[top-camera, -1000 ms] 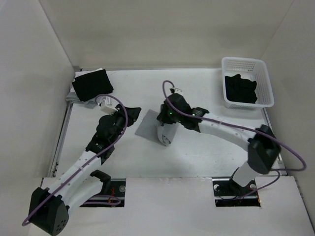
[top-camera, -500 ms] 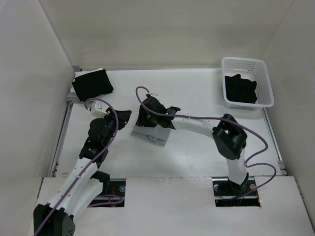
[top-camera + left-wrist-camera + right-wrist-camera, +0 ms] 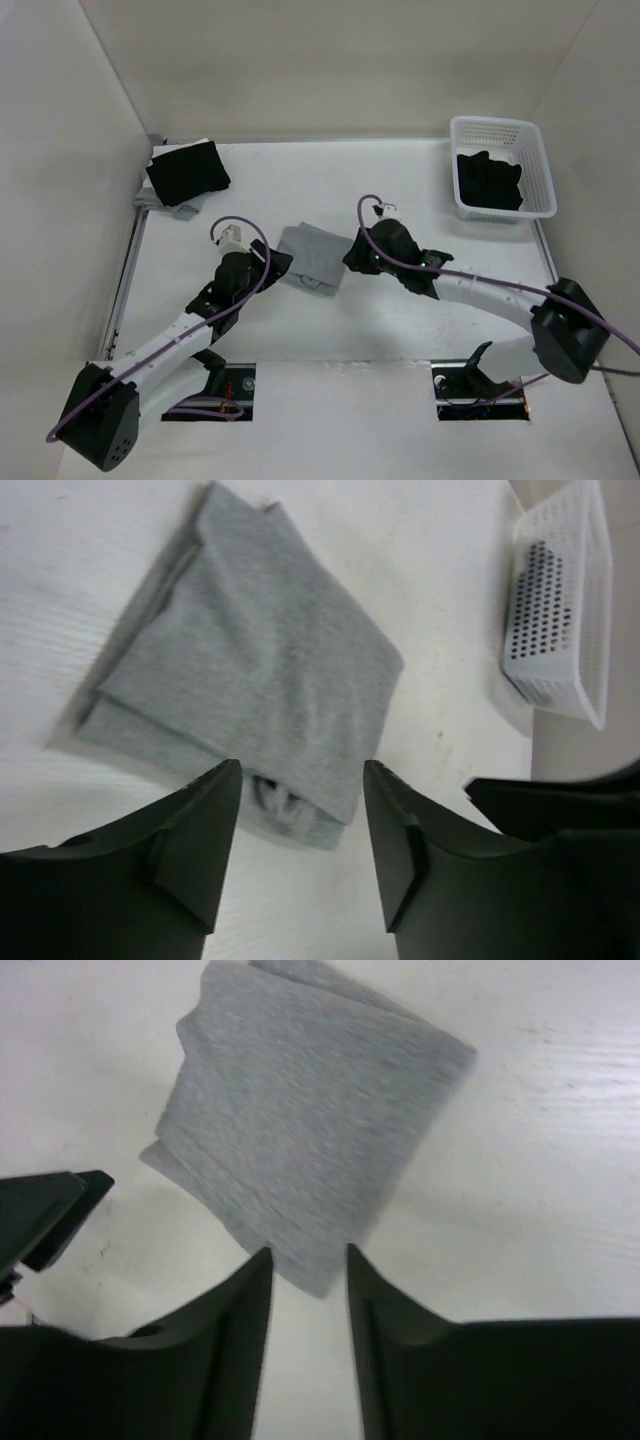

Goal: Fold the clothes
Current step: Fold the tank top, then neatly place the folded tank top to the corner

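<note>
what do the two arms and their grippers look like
The left arm and right arm match: white links, bulky black joints and bases, a thin purple cable looping along each. The left gripper and right gripper each have two smooth black fingers tapering to blunt tips.

Even bright light, soft shadows, slight blur

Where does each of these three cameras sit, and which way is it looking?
Top: above and behind, looking down on the table; left pincer, right pincer show.
Left wrist: on that arm, looking past its open fingers at the grey shirt.
Right wrist: likewise, from the opposite side.
Shared: all see the shirt.
</note>
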{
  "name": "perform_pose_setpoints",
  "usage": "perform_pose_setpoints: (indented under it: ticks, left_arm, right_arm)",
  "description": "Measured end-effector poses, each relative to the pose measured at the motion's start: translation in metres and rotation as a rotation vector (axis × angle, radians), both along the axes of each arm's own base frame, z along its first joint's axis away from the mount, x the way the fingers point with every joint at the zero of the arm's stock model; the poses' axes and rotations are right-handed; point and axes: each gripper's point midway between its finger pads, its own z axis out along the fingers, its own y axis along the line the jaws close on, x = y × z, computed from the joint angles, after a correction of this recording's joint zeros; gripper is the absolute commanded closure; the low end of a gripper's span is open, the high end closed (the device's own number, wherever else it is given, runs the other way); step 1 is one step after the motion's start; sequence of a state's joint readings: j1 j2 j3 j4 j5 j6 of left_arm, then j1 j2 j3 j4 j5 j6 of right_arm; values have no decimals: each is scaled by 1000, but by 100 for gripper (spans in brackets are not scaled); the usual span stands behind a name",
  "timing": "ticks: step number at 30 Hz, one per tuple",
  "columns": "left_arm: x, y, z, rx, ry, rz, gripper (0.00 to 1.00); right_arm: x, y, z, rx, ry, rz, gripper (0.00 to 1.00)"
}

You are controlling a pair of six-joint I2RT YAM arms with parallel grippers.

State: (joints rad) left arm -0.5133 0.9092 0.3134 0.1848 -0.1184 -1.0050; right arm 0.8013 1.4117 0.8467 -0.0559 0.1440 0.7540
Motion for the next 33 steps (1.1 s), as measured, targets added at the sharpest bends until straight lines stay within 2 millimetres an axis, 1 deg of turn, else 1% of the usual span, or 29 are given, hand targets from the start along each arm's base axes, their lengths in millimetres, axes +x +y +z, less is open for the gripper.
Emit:
perform_pose_setpoints:
  ticks: [2,4,6,8,11,12,15,17,20,21,25,27,28,30,33]
  left_arm:
    - [-6,14,-10,-1,26,44,36]
    - [-12,26,-21,0,53,81,29]
    - [-18,35,-35,3,92,110,26]
    - [-23,39,-49,5,139,122,25]
    - [-28,37,-68,11,214,117,26]
    - [-26,35,-71,1,228,120,27]
    - [-13,27,-71,-20,234,118,31]
    - [-1,19,-72,-31,239,117,37]
    - [19,7,-75,-40,248,113,53]
    - [24,2,-77,-38,251,111,56]
    - [41,-14,-83,-20,248,96,73]
    - [48,-19,-86,-4,244,89,86]
    - [51,-21,-88,5,242,85,90]
    - [61,-26,-88,17,232,80,96]
    - [81,-35,-86,35,209,69,100]
  right_arm:
    - [-12,-17,2,-11,-22,4,50]
    - [-18,-29,16,6,-68,4,46]
    - [-22,-36,34,39,-120,3,45]
    - [-25,-42,46,67,-158,0,44]
    - [-25,-48,51,76,-177,-7,44]
    - [-25,-48,51,73,-179,-6,44]
    - [-24,-48,51,72,-182,-4,44]
    - [-25,-48,51,72,-182,-4,44]
    - [-25,-48,51,73,-182,-2,44]
    - [-25,-48,51,73,-182,-2,44]
    - [-27,-48,53,80,-188,1,44]
    - [-31,-49,55,87,-194,5,44]
    - [-32,-49,58,93,-200,6,44]
    - [-34,-49,64,109,-212,10,44]
    - [-37,-48,73,131,-229,18,44]
